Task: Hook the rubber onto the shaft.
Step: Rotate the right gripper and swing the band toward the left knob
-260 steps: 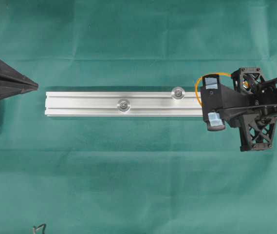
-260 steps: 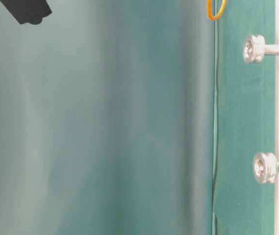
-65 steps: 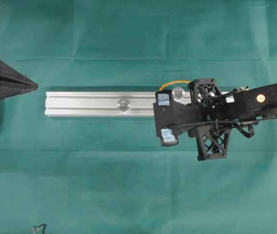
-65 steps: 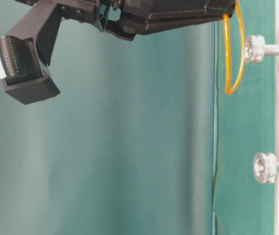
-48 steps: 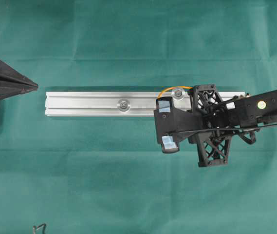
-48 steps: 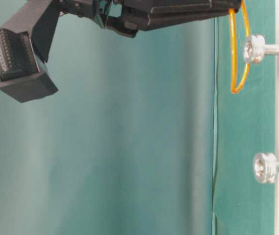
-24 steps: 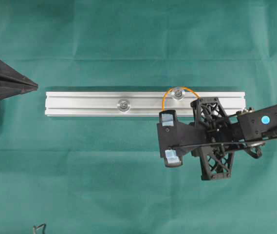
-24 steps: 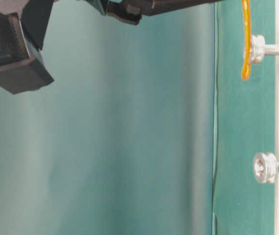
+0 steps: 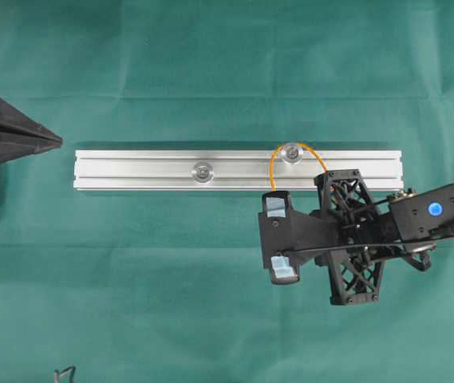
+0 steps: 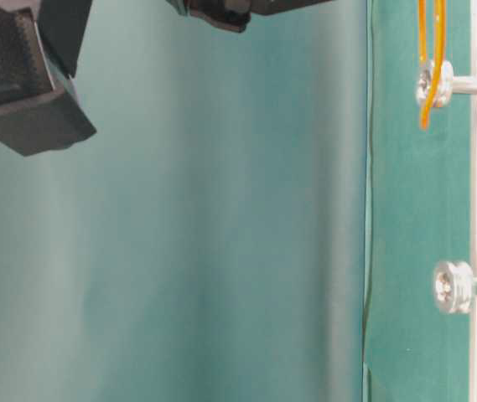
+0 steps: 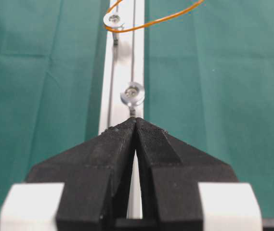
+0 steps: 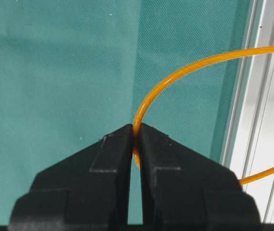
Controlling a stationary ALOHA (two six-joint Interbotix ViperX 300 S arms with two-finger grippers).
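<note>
The rubber (image 9: 272,167) is a thin orange loop that arcs round the far side of the right-hand shaft (image 9: 293,152) on the silver rail (image 9: 131,170). In the left wrist view the rubber (image 11: 165,18) passes just under that shaft's head (image 11: 113,20). The table-level view shows two strands of the rubber (image 10: 423,33) across the shaft (image 10: 464,84). My right gripper (image 12: 136,127) is shut on the rubber (image 12: 175,77), in front of the rail (image 12: 267,120). My left gripper (image 11: 136,120) is shut and empty at the rail's left end (image 9: 59,141).
A second shaft (image 9: 203,170) stands further left on the rail, bare. Green cloth covers the table all round. A small dark wire-like object (image 9: 65,373) lies at the front left edge. The right arm (image 9: 434,211) reaches in from the right.
My right gripper has moved from over the rail toward the table's front, carrying the rubber. The loop now wraps the right shaft and is drawn forward from it. The left gripper stayed still.
</note>
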